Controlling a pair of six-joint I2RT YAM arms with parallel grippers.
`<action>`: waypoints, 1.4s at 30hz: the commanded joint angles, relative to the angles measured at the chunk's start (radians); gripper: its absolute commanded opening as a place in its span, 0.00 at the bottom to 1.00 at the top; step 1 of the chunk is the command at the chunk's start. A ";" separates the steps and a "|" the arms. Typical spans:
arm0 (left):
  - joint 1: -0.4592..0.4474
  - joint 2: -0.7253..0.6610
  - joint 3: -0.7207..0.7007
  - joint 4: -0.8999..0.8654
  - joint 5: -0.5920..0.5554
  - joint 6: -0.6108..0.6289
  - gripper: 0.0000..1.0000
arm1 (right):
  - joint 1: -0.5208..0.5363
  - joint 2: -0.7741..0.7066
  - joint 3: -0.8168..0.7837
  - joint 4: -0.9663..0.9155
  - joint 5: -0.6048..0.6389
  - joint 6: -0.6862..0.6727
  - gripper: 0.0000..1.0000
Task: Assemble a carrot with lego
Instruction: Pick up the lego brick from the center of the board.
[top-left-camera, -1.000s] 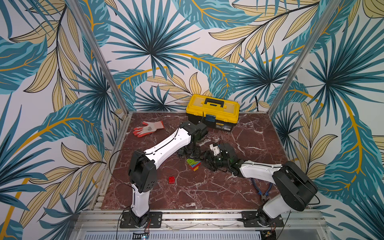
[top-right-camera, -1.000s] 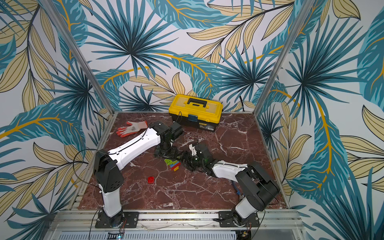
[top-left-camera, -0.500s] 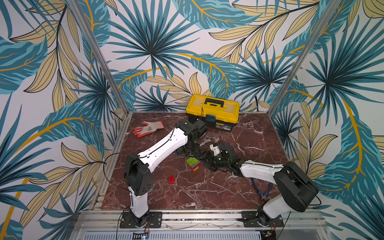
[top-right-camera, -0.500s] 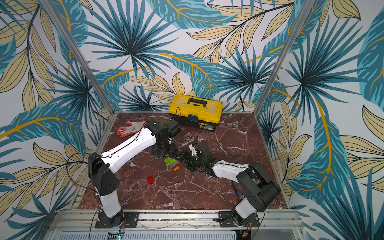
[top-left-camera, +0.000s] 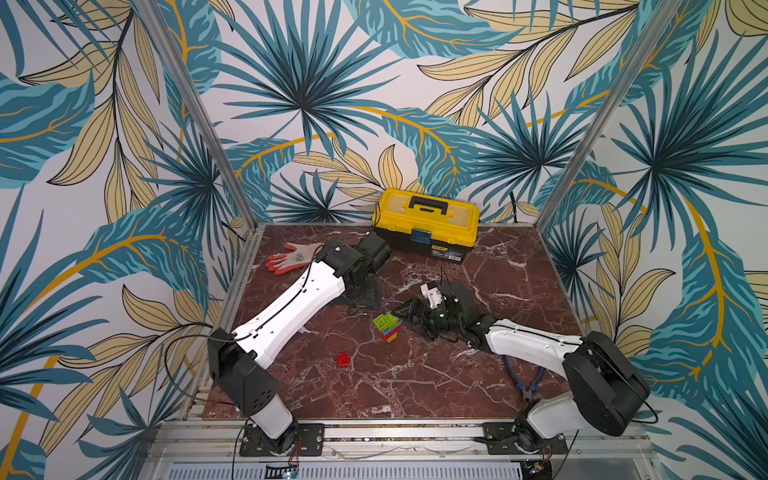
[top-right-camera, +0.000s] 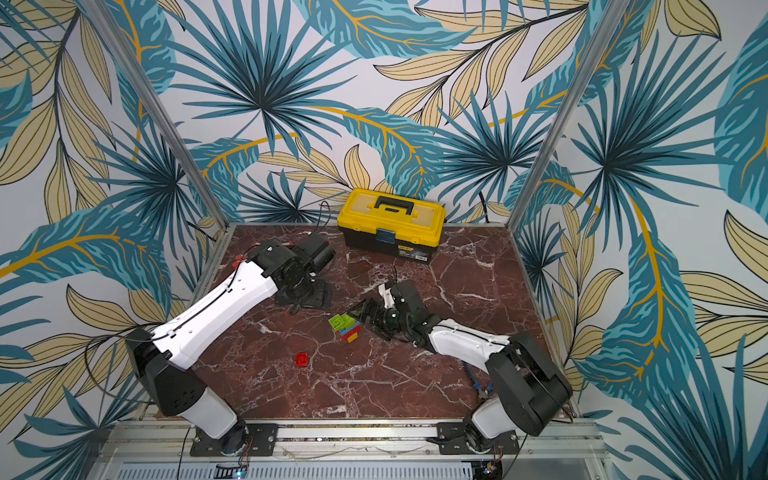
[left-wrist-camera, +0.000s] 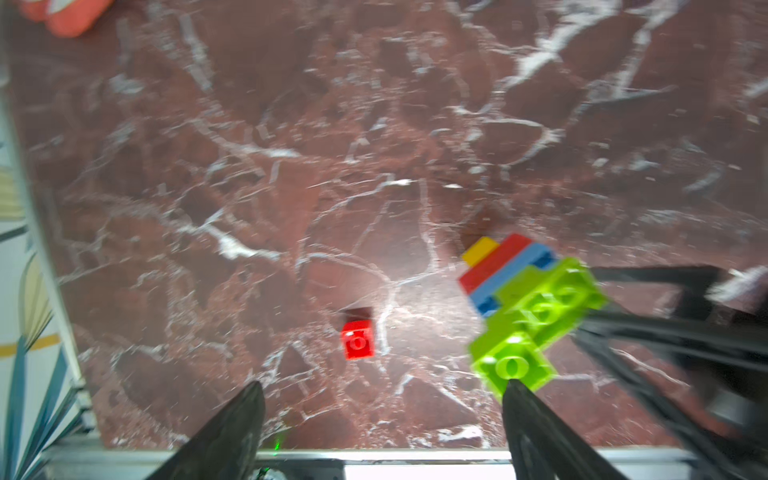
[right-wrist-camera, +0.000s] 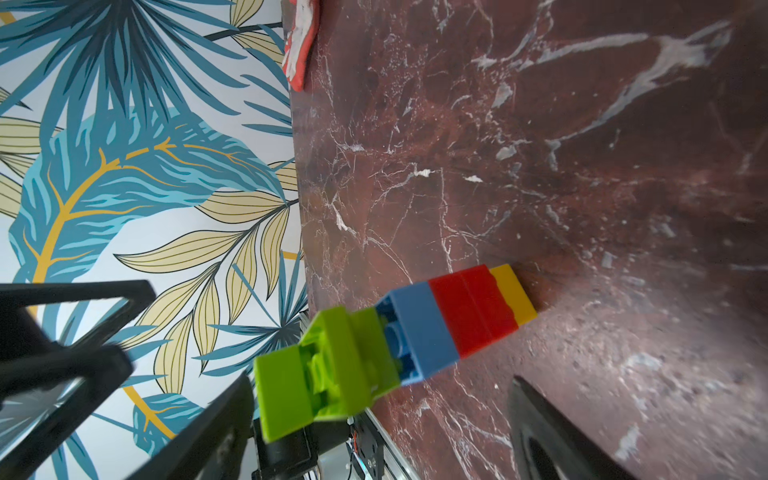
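Observation:
The carrot (top-left-camera: 388, 328) (top-right-camera: 345, 328) stands leaning on its yellow tip mid-table, red and blue bricks above it and lime-green leaves on top. My right gripper (top-left-camera: 405, 316) (right-wrist-camera: 380, 382) is open. The carrot's green end (right-wrist-camera: 316, 374) sits between its fingers, close to one; I cannot tell if they touch. My left gripper (top-left-camera: 365, 296) (left-wrist-camera: 382, 388) hangs open and empty behind the carrot (left-wrist-camera: 528, 307), apart from it. One loose red lego brick (top-left-camera: 343, 359) (top-right-camera: 302, 360) (left-wrist-camera: 357, 344) lies nearer the front.
A yellow toolbox (top-left-camera: 426, 224) (top-right-camera: 390, 226) stands at the back wall. An orange-and-grey glove (top-left-camera: 293, 257) (right-wrist-camera: 299, 45) lies at the back left. Blue-handled pliers (top-left-camera: 528, 382) (top-right-camera: 478, 380) lie front right beside the right arm's base.
My left arm has drawn back from the carrot toward the back left. Both grippers have opened wider. The carrot and the right arm stay about where they were.

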 joint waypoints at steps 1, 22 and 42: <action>0.076 -0.170 -0.135 0.049 -0.015 -0.034 0.91 | -0.006 -0.163 0.015 -0.215 0.060 -0.130 0.98; 0.867 -0.505 -0.861 0.653 0.651 0.047 0.91 | 0.642 0.403 1.008 -1.170 0.746 -0.241 0.88; 1.204 -0.382 -0.876 0.826 0.980 0.064 0.91 | 0.585 0.935 1.388 -1.269 0.654 -0.080 0.66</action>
